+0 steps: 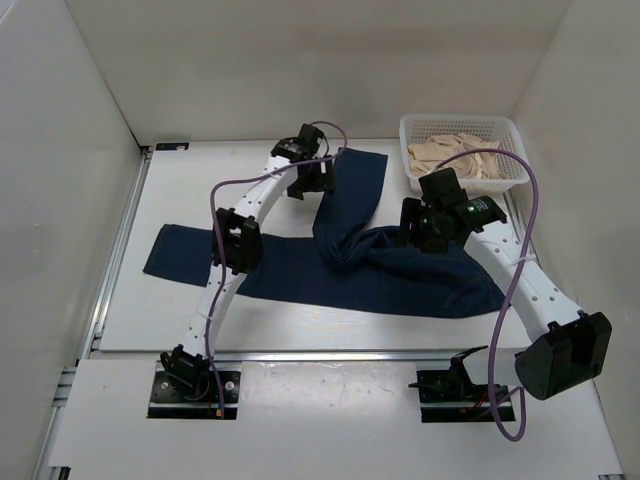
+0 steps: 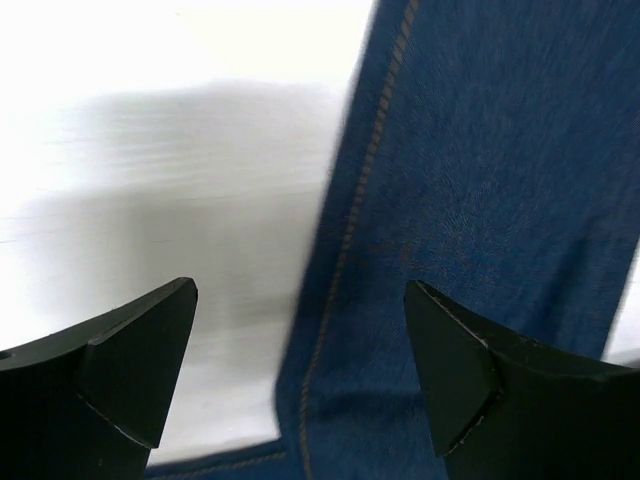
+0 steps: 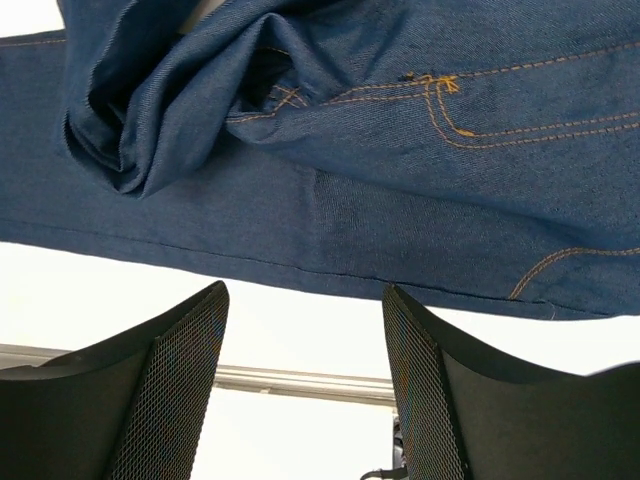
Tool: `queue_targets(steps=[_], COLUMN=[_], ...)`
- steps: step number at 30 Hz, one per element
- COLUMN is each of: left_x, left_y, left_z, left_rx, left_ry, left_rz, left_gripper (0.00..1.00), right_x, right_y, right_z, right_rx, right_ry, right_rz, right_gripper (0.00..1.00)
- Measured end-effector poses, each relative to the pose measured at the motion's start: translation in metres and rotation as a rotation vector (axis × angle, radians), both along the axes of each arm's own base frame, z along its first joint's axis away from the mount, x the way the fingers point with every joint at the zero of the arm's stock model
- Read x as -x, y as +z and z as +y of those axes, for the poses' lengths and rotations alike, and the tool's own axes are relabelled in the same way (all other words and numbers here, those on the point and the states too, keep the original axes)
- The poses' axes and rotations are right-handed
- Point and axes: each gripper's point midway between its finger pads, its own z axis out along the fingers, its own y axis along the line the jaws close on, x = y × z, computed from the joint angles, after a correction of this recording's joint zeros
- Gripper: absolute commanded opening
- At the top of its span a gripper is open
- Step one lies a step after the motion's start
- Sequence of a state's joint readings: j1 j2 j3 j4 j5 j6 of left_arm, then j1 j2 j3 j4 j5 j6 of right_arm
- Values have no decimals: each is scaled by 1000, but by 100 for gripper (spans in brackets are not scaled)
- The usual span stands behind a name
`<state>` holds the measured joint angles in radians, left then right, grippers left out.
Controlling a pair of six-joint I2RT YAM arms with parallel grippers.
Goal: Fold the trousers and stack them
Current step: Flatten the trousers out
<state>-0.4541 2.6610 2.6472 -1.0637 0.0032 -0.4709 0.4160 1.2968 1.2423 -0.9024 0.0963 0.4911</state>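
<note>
Navy trousers (image 1: pixel 400 280) lie under extended arms (image 1: pixel 255 195); left pincer (image 2: pixel 300 290) gapes wide, right pincer (image 3: pixel 305 295) part open.

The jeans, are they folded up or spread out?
Spread out, not folded. The jeans sprawl across the table: one leg lies flat toward the left, the other bends toward the back, and the cloth is bunched between them.

The trousers (image 1: pixel 400 280) lie across the middle of the tabletop (image 1: pixel 180 310), one leg stretching left, the other bent toward the back. Behind them at the right, a basket (image 1: pixel 460 119) holds the cloth garments (image 1: pixel 450 152).
</note>
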Motion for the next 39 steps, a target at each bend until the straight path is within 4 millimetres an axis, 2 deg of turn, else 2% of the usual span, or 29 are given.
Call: queue_targets(steps=[4, 6, 11, 14, 17, 19, 21, 24, 28, 29, 31, 33, 34, 35, 36, 37, 39], left_x=[15, 19, 25, 24, 27, 29, 25, 7, -5, -4, -1, -3, -3, -3, -2, -1, 3], left_y=[-30, -31, -35, -37, -34, -26, -6, 48, 136, 151, 167, 167, 159, 148, 134, 122, 97], left_z=[-21, -30, -40, -38, -28, -11, 13, 64, 148, 165, 188, 195, 195, 193, 191, 190, 188], left_rx=[-49, -58, -47, -27, -12, -11, 3, 38, 96, 105, 110, 110, 103, 93, 82, 69, 48], left_ry=[-53, -64, -52, -20, 49, 109, 177, 304, 495, 535, 584, 596, 589, 579, 562, 546, 523], left_rz=[27, 22, 32, 46, 71, 89, 84, 5, -154, -184, -215, -218, -202, -177, -147, -119, -58], left_gripper=[93, 88, 10, 10, 10, 10, 10, 10, 10, 10, 10, 16, 21, 54, 77, 89, 100], right_x=[1, 2, 4, 6, 13, 19, 25, 28, 25, 24, 22, 19, 17, 16, 16, 16, 19], right_y=[-2, -2, 0, 4, 7, 8, 7, 8, 6, 4, -2, -8, -11, -15, -18, -22, -30], right_z=[-2, -1, 1, 4, 5, 5, 4, 2, -3, -4, -8, -12, -14, -16, -19, -21, -24], right_rx=[-3, -8, -25, -50, -79, -89, -96, -98, -95, -93, -90, -91, -94, -98, -102, -106, -121], right_ry=[-11, -10, 2, 20, 43, 58, 70, 69, 41, 31, 5, -30, -49, -67, -86, -103, -132], right_rz=[15, 20, 26, 17, 2, -8, -15, -24, -26, -23, -6, 15, 27, 37, 44, 54, 75], right_gripper=[68, 68, 66, 64, 64, 64, 64, 68, 77, 83, 90, 97, 99, 100, 100, 100, 100])
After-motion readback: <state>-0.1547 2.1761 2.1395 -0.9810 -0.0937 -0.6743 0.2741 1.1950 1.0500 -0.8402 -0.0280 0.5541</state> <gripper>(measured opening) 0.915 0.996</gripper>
